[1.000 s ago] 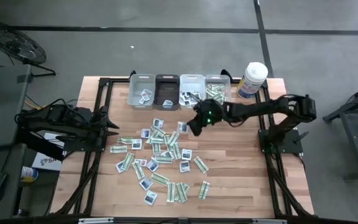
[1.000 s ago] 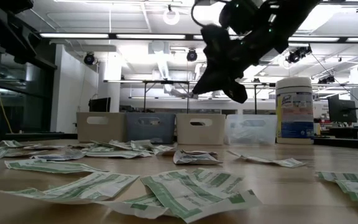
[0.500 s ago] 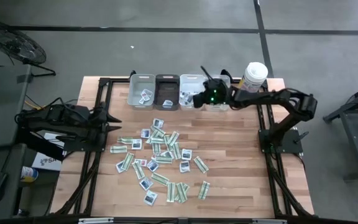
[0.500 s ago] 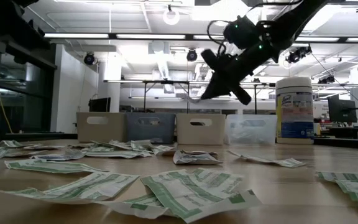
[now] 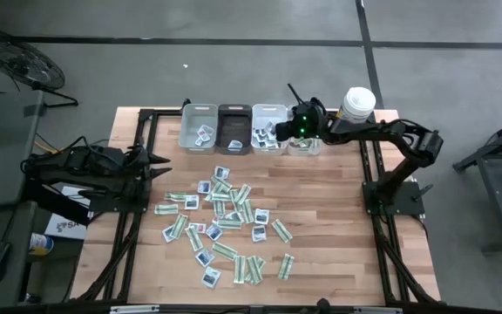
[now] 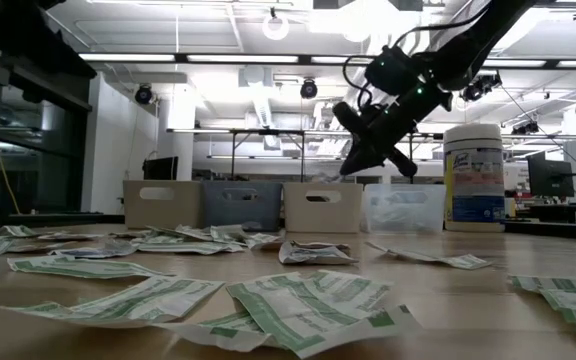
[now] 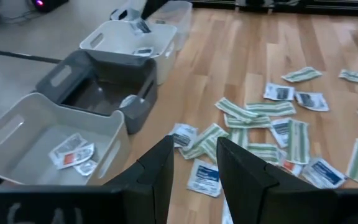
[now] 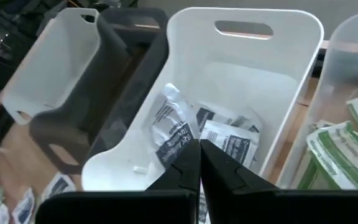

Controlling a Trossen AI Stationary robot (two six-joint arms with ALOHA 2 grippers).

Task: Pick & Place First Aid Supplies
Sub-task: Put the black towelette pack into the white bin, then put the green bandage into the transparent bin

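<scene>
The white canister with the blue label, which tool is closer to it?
Right. The right tool hovers over the bins just beside the canister, holding a packet; the left tool waits at the table's opposite edge.

A white packet with dark print [image 8: 174, 134] hung pinched at the tips of the right fingers [image 8: 185, 163]. Green-and-white strips and squarish white packets [image 5: 225, 216] lay flat, scattered well apart from those fingers.

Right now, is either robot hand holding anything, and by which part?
The right hand pinches a squarish white packet by its lower edge, above the white bin. The left hand holds nothing.
</scene>
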